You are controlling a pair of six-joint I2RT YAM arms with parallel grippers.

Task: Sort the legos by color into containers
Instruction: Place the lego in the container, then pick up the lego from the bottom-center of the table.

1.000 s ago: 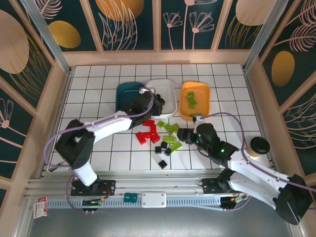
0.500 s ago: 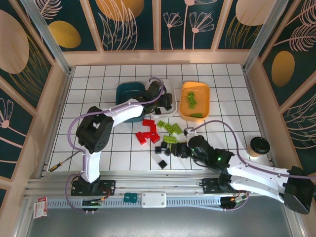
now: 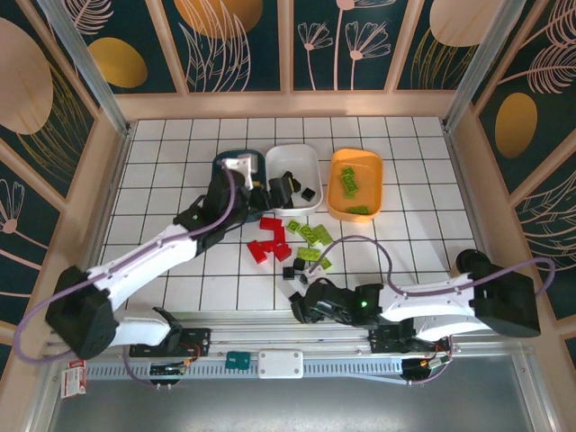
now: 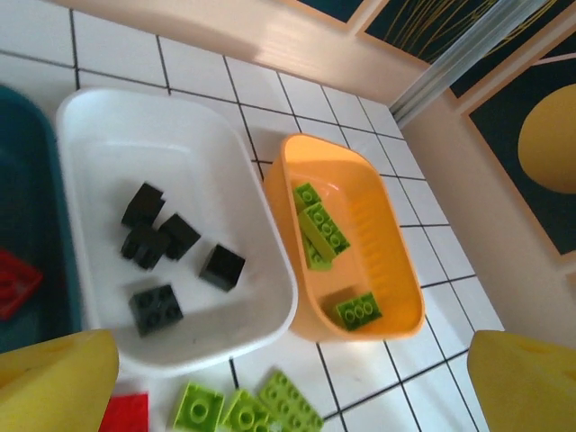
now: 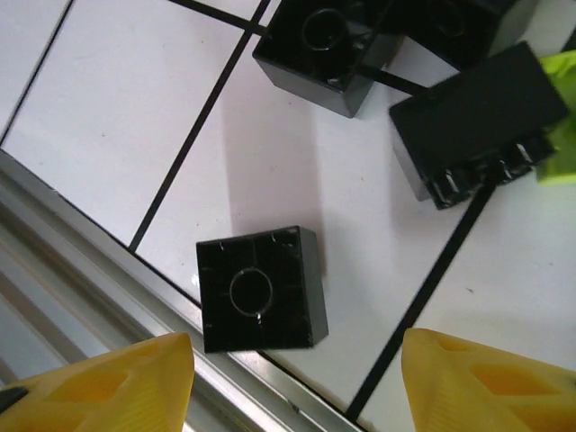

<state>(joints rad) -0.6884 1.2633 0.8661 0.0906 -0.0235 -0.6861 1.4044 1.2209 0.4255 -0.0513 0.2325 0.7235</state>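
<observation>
My left gripper (image 3: 275,186) hovers at the near edge of the white tray (image 3: 298,155), open and holding nothing (image 4: 288,382). That tray (image 4: 108,135) holds several black legos (image 4: 155,234). The orange tray (image 4: 396,270) has green legos (image 4: 317,225), and the teal tray (image 4: 22,180) has a red one (image 4: 13,281). Red (image 3: 268,239), green (image 3: 311,236) and black (image 3: 298,267) legos lie loose mid-table. My right gripper (image 5: 292,378) is low at the front edge, open. Its fingertips (image 5: 99,382) flank an upside-down black lego (image 5: 261,300) without touching it.
A metal rail (image 5: 63,270) runs right beside the flipped black brick. Three more black bricks (image 5: 472,117) lie just beyond it, with a lime one (image 5: 562,76) at the edge. The orange tray (image 3: 378,167) is at the back right. Wooden walls surround the tiled table.
My left gripper has opened over the white tray and its arm has swung to the left. My right arm has dropped back toward the front edge, over the lone black brick.
</observation>
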